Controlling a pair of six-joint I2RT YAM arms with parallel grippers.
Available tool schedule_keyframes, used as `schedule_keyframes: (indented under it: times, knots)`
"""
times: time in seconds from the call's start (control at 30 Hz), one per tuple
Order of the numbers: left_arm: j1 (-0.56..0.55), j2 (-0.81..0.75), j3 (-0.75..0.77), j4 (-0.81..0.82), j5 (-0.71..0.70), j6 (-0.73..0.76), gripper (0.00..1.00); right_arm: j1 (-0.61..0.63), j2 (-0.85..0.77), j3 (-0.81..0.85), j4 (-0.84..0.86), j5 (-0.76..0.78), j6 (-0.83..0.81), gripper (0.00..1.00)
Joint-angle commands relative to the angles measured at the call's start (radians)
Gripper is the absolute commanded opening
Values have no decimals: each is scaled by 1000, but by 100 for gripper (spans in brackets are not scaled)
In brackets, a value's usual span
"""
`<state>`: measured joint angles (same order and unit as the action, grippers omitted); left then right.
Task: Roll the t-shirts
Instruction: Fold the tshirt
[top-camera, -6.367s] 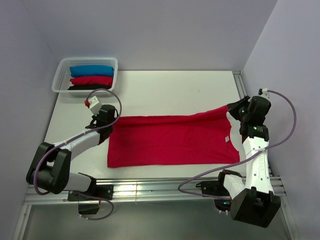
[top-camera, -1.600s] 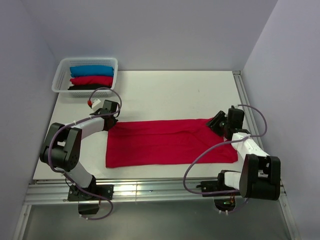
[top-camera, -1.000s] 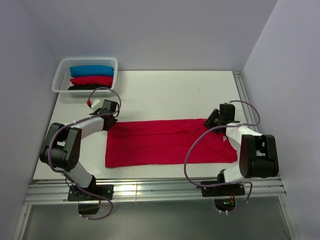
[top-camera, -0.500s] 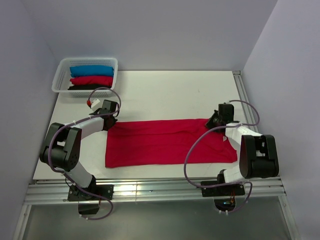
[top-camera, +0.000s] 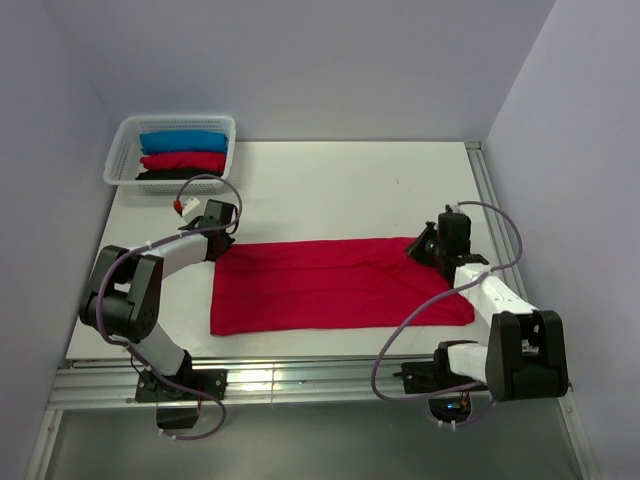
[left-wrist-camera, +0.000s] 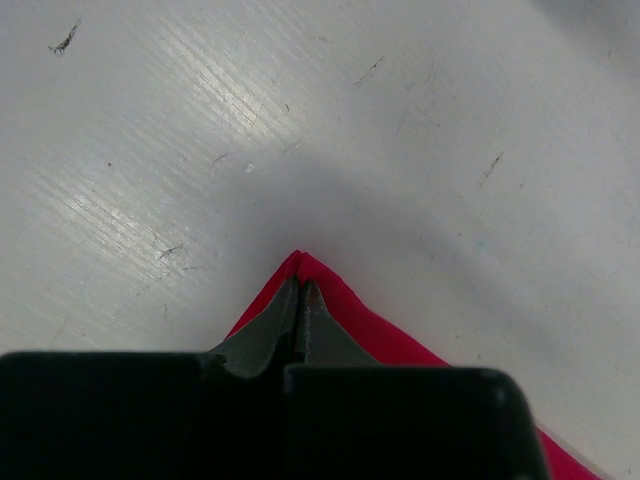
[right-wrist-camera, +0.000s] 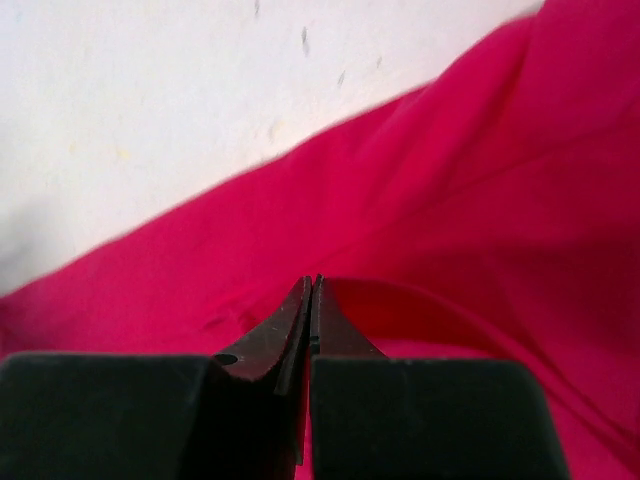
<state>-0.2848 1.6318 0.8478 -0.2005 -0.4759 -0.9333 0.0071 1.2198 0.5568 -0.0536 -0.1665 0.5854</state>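
Begin with the white counter (top-camera: 330, 185) and the crimson t-shirt (top-camera: 330, 285) lying flat along its near half as a long band. It is well apart from the basket (top-camera: 117, 155) in the far left corner, with blue, red and black bundles (top-camera: 183, 160) stacked inside. Find the left claw (top-camera: 222, 238) pressed together on the band's far left corner, pinching the very point of the cloth. Find the right claw (top-camera: 422, 246) likewise shut low at the far right end, tips nipping a small ridge of red fabric. Judged as the step in hand: gripping the far left corner, with the right tips on the cloth just inside the far edge, probably to carry it nearward and narrow the band before rolling. To do it well, raise both ends together and only slightly, holding light tension between them to prevent a sagging middle. Travel level and at matched speed. Check the right pinch first, since it may hold only a shallow top layer. Avoid dragging the near edge out of line.
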Motion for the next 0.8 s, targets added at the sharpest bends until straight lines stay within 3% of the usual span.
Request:
schedule_keyframes:
  times: [0.0,0.6,0.77]
  knots:
    - [7,-16,19,13,-18,-6,0,33,-55,-37,-12,-31,2,0]
    - [7,-29,22,6,-18,-6,0,100,-380,-193,-150,-47,47,0]
    - [7,-27,25,-4,-23,-7,0,111,-436,-248,-149,-120,85,1]
